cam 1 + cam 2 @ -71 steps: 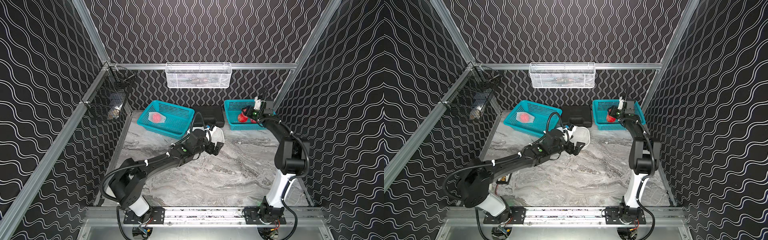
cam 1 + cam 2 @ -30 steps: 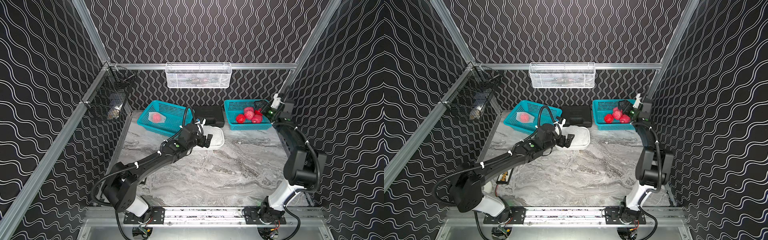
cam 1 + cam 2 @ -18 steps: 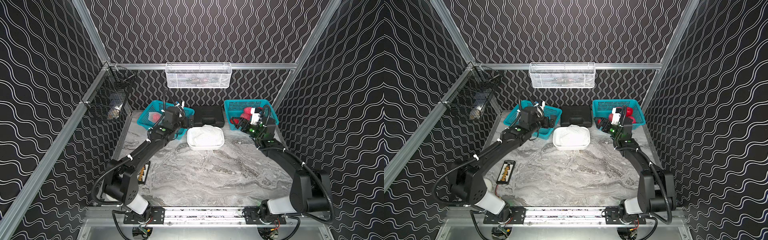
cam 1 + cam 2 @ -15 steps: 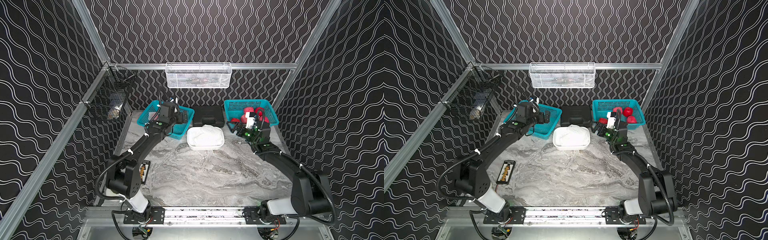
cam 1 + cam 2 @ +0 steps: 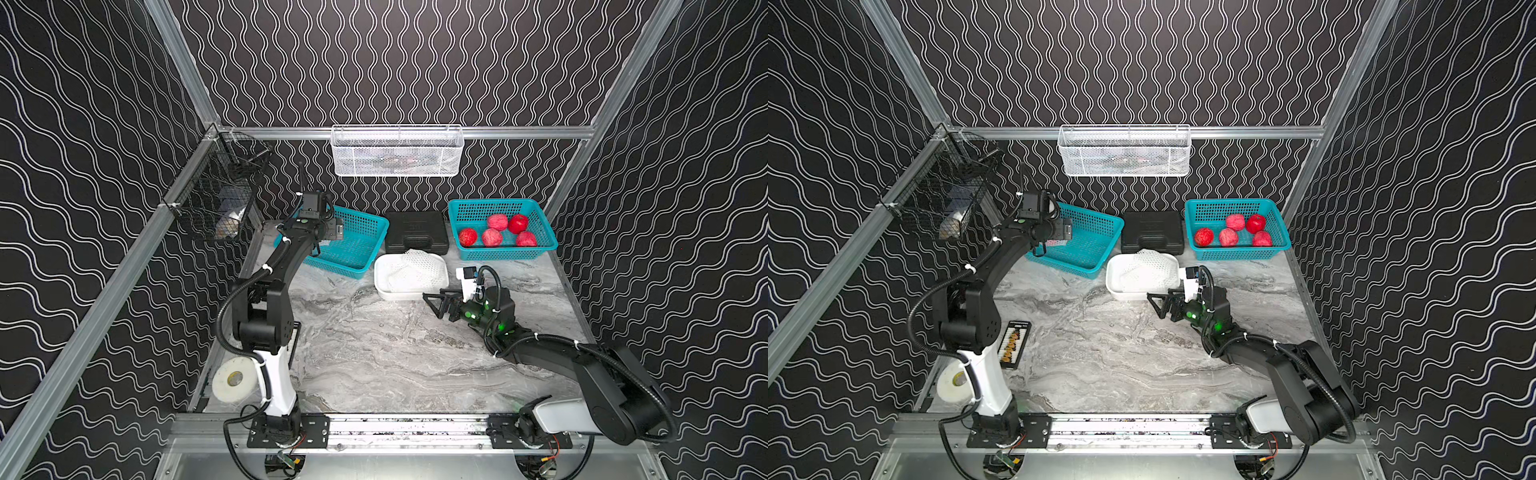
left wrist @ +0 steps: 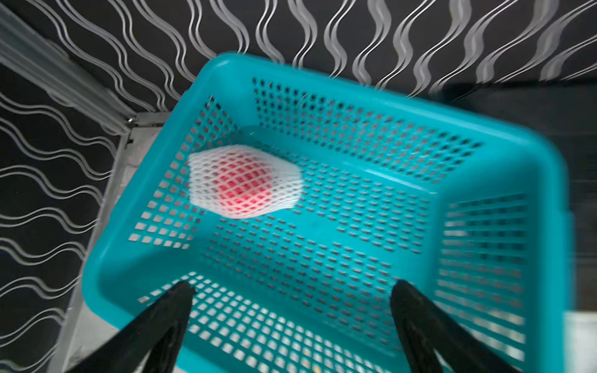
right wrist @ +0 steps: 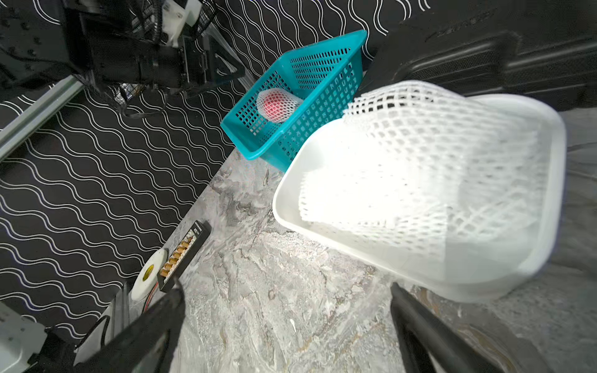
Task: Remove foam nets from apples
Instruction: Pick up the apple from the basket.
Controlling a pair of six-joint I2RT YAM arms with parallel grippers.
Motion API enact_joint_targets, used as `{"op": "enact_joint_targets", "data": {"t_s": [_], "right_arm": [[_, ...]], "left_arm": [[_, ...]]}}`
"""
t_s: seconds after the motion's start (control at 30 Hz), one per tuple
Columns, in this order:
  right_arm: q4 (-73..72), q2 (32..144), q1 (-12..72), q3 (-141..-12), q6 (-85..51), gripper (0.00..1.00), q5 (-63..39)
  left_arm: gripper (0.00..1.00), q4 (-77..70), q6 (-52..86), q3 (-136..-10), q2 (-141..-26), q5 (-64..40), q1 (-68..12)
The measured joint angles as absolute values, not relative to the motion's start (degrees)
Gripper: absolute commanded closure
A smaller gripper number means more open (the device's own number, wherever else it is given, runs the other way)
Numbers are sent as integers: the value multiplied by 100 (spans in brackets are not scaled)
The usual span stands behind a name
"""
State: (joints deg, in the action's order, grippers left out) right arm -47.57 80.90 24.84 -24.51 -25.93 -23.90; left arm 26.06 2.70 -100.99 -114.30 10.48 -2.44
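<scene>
One apple wrapped in a white foam net (image 6: 245, 181) lies in the left teal basket (image 6: 371, 155), also seen in the right wrist view (image 7: 277, 104). My left gripper (image 6: 292, 287) hovers open and empty above that basket's near side, short of the netted apple. Several red apples (image 5: 492, 237) lie in the right teal basket (image 5: 503, 253). Loose foam nets (image 5: 411, 266) fill the white tub (image 5: 399, 294). Low over the table beside the tub's front right corner, my right gripper (image 5: 432, 305) stands open with nothing in it.
A black case (image 5: 417, 232) sits between the two baskets at the back. A white wire basket (image 5: 397, 151) hangs on the back wall and a black wire basket (image 5: 216, 203) on the left rail. A tape roll (image 5: 232, 380) and a small black tray (image 5: 1015, 345) lie near the left arm's base.
The left arm swung from the white tub to above the left basket. The right arm drew back from the right basket and came down beside the tub.
</scene>
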Motion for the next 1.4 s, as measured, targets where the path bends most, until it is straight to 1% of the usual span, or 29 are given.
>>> {"op": "enact_joint_targets", "data": {"t_s": [0.13,0.23,0.53,0.8,0.97,1.4], "right_arm": [[-5540,8573,2539,-2309,-2633,0,-2252],[-5806,8805,2541,-2327,-2742,0,-2215],[-5811,8938,2539,-2550,-2808,0,-2187],[-5802,9126,2539,-2604,-2893,0,-2174],[-5817,9301,2539,-2615,-2956,0,-2156],[-6012,9367,2541,-2628,-3122,0,-2305]], "left_arm": [[1,2757,19,-10659,-12086,1039,-84],[1,2834,-84,-11019,-12462,1046,56],[1,2812,-150,-11640,-13172,1002,486],[1,2781,-145,-11987,-13607,915,543],[0,2790,-104,-12438,-13979,869,587],[0,2440,148,-12492,-14346,652,587]]}}
